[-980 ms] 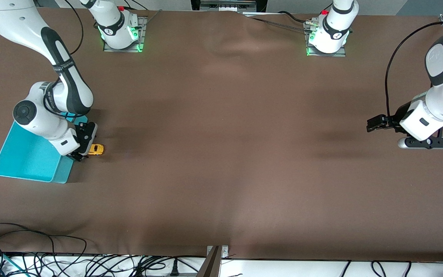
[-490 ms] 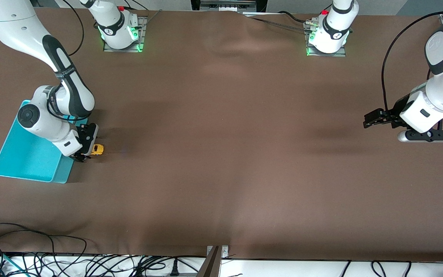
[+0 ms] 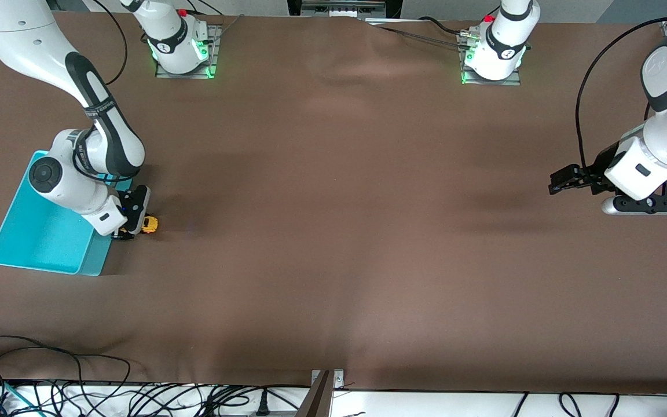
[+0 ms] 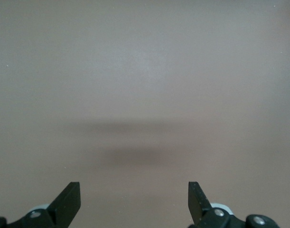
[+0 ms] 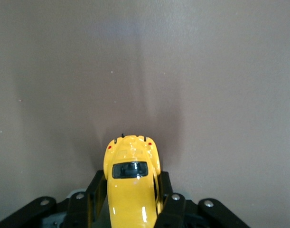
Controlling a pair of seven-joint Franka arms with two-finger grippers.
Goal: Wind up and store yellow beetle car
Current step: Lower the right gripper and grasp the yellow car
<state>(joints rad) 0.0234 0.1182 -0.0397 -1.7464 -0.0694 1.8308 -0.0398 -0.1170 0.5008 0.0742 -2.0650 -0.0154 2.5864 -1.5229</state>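
My table [image 3: 333, 231] is covered in brown cloth, and the biggest thing on it is the turquoise bin [image 3: 44, 231], lying near the edge at my right arm's end. My right arm bends down steeply beside that bin, elbow high, wrist folded low so the right gripper [image 3: 131, 229] sits down at the cloth just beside the bin's wall, on the side toward the table's middle. Its fingers [image 5: 169, 202] are closed narrowly against the flanks of the yellow beetle car [image 3: 148, 223], which rests on the cloth next to the bin, not in it. In my right wrist view the car [image 5: 133, 183] runs lengthwise straight out from between my fingers, its rounded end with the dark window and two small red lights pointing away from my palm. In the front view its long axis lies along the table's length, that free end toward the table's middle.

My left arm waits near its own end of the table, the left gripper [image 3: 564, 179] held pointing down high above bare cloth, its fingers [image 4: 69, 202] spread wide and holding nothing.
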